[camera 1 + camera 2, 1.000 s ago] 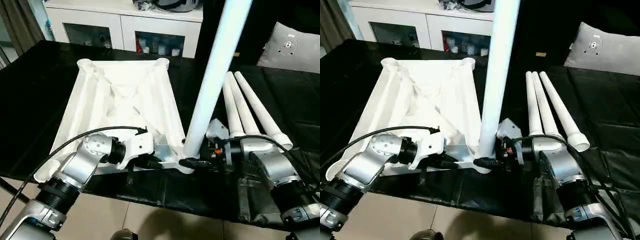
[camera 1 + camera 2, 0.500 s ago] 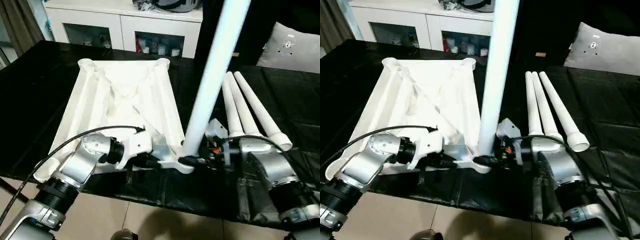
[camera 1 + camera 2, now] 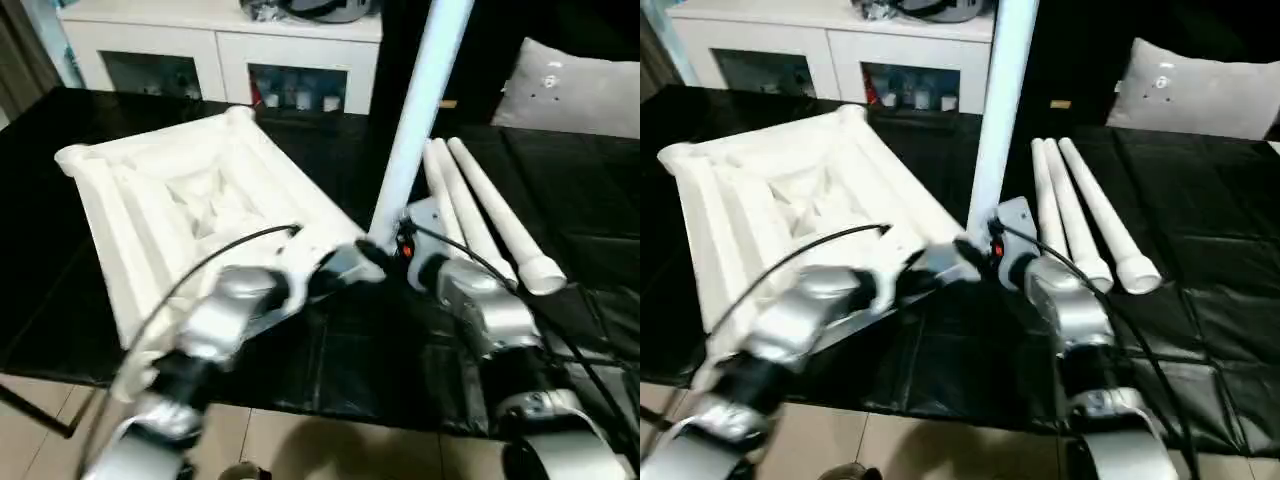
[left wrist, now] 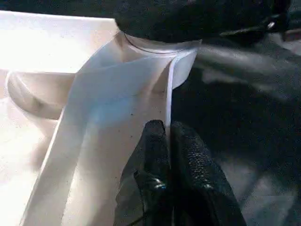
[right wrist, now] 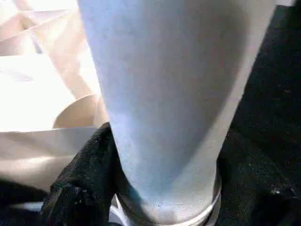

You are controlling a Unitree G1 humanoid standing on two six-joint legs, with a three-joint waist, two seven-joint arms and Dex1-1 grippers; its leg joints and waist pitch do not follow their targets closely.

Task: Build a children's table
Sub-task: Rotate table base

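Step in hand, as judged: first leg [image 3: 415, 110] being seated in a near corner socket of the upturned top [image 3: 170, 215], which lies ribbed side up on the black surface [image 3: 560, 190]. The leg stands nearly upright, base at the socket. Three spare legs [image 3: 480, 215] lie side by side just right of it. Left gripper [image 4: 167, 136] is pinched together on a thin rib or edge of the top by that corner, bracing it. Right gripper [image 5: 155, 197] is clamped around the leg's base, fingers [image 5: 80, 188] spread to its width. Next move likely calls for downward pressure or twist until fully seated, top kept braced.
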